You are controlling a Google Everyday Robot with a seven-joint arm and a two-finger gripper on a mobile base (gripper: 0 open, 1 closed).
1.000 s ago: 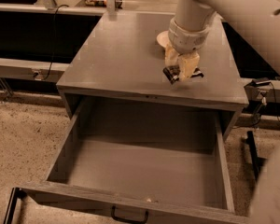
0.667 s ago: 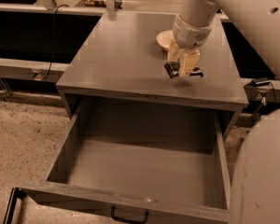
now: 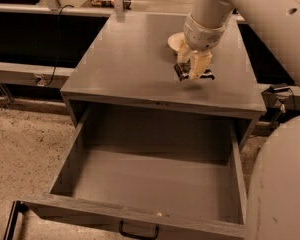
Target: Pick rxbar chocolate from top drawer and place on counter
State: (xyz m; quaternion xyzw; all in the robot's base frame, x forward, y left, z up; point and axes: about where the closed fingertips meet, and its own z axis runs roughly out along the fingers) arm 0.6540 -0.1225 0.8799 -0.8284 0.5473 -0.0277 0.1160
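My gripper (image 3: pixel 192 70) hangs over the right middle of the counter (image 3: pixel 130 64), just in front of the white bowl. It is opening to release the rxbar chocolate (image 3: pixel 182 72), a small black bar whose ends stick out on both sides of the pale fingers (image 3: pixel 200 64). The bar is a little above the counter surface, with a shadow under it. The top drawer (image 3: pixel 145 184) is pulled wide open below the counter and its inside shows nothing in it. Its dark handle (image 3: pixel 138 231) is at the bottom edge.
A white bowl (image 3: pixel 176 41) sits on the counter right behind the gripper, partly hidden by the arm. My arm's white body (image 3: pixel 280 179) fills the lower right. Dark shelving and cables run along the back left, speckled floor at left.
The gripper with the bar has moved slightly back and to the right over the counter, closer to the bowl. The drawer has stayed open.
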